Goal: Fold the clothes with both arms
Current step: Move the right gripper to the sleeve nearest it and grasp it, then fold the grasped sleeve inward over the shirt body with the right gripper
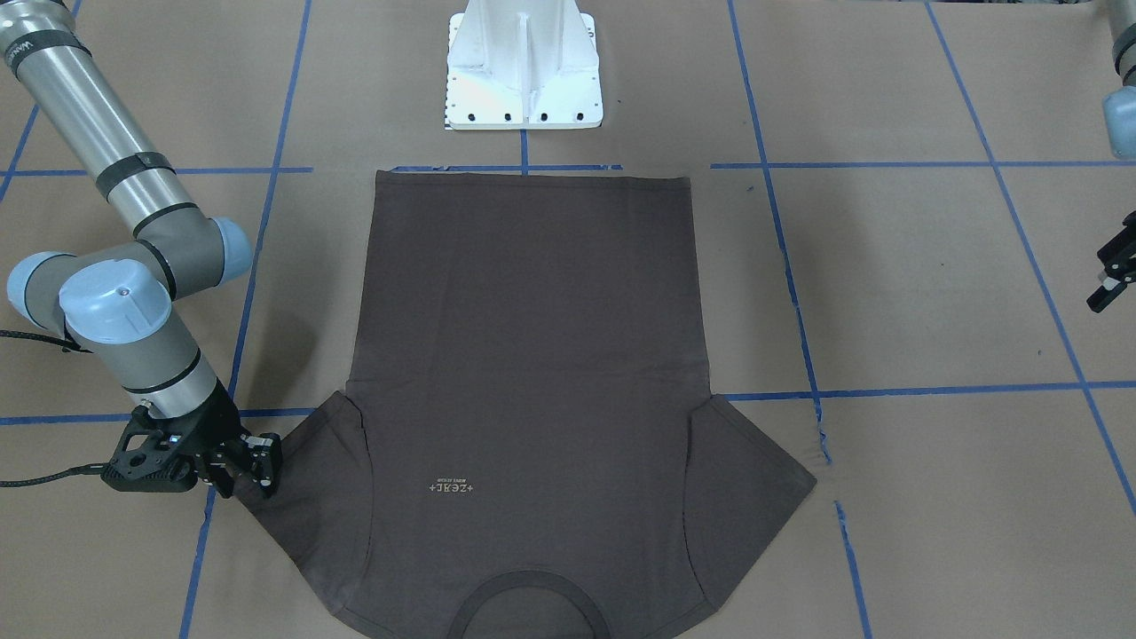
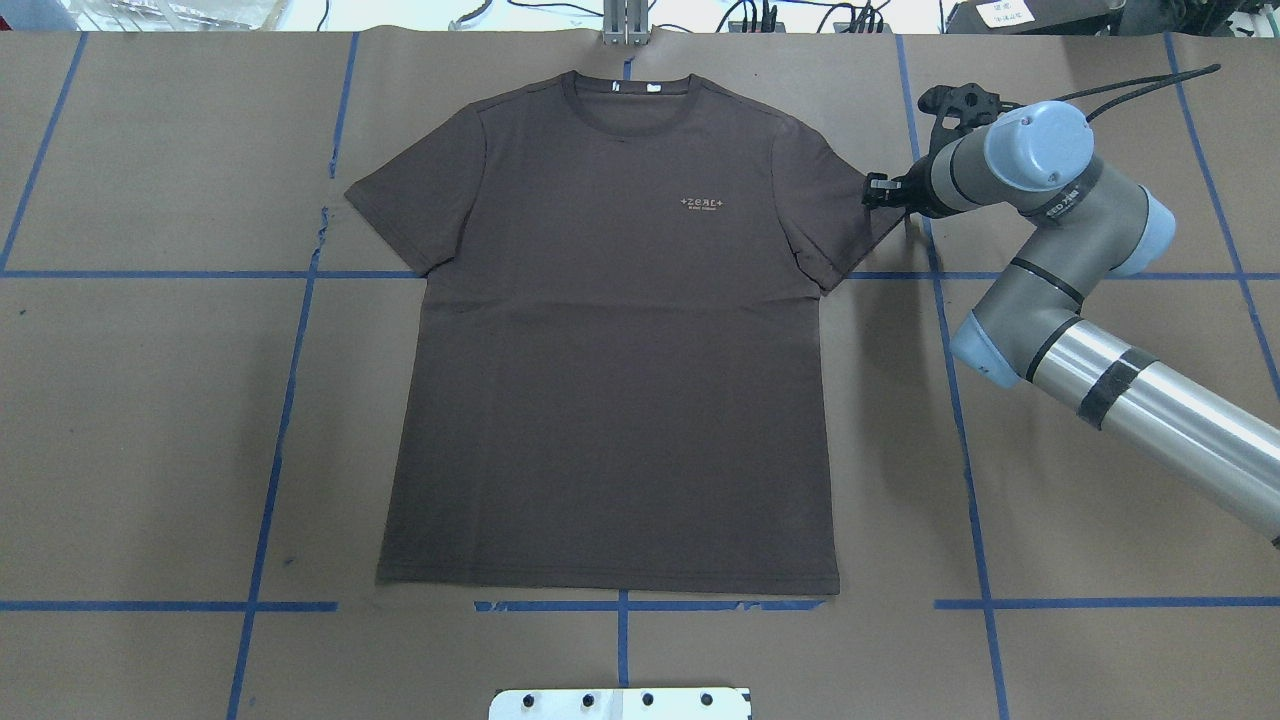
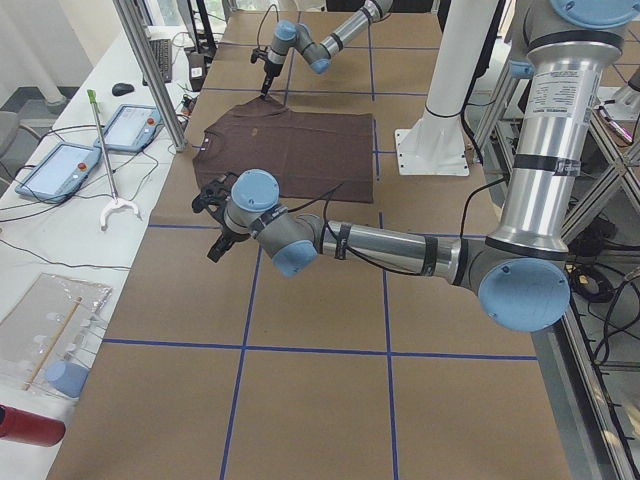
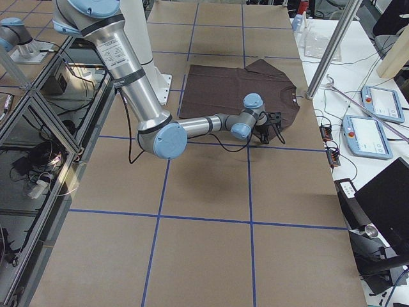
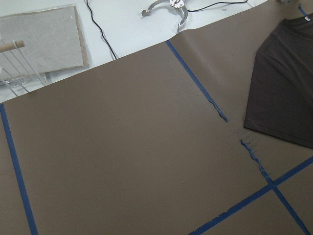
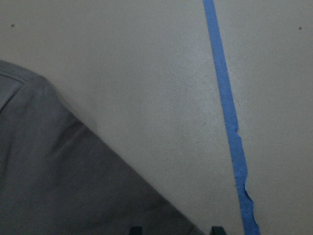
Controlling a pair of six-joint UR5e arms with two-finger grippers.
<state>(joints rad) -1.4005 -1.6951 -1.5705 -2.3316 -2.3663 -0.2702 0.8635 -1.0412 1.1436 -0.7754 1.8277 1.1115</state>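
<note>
Where the right wrist view catches them, we see the right fingers (image 6: 136, 231) set apart with nothing held. One tip is over the sleeve hem, the other over bare counter (image 2: 150, 400) next to a blue tape line (image 6: 226, 122). The right gripper (image 1: 247, 472) sits low at the outer sleeve edge of the T-shirt (image 2: 610, 330); we can't tell if it touches. The right arm (image 2: 1050, 260) has its wrist turned down and its elbow folded, and the silver tube runs back off the view's edge.

The left gripper (image 3: 216, 246) hangs over bare counter, well apart from the other sleeve. Its fingers are parted wide. The left arm (image 3: 400, 250) is stretched out low, nearly level.

The T-shirt lies flat, front up, sleeves spread. Its collar is on the far side from the robot and its bottom hem is near the white pedestal (image 1: 524, 71). The chest logo (image 2: 701, 203) reads "+ZEAL+"; the line under it is too small to read. The white labels (image 2: 635, 87) inside the neckline are unreadable.
</note>
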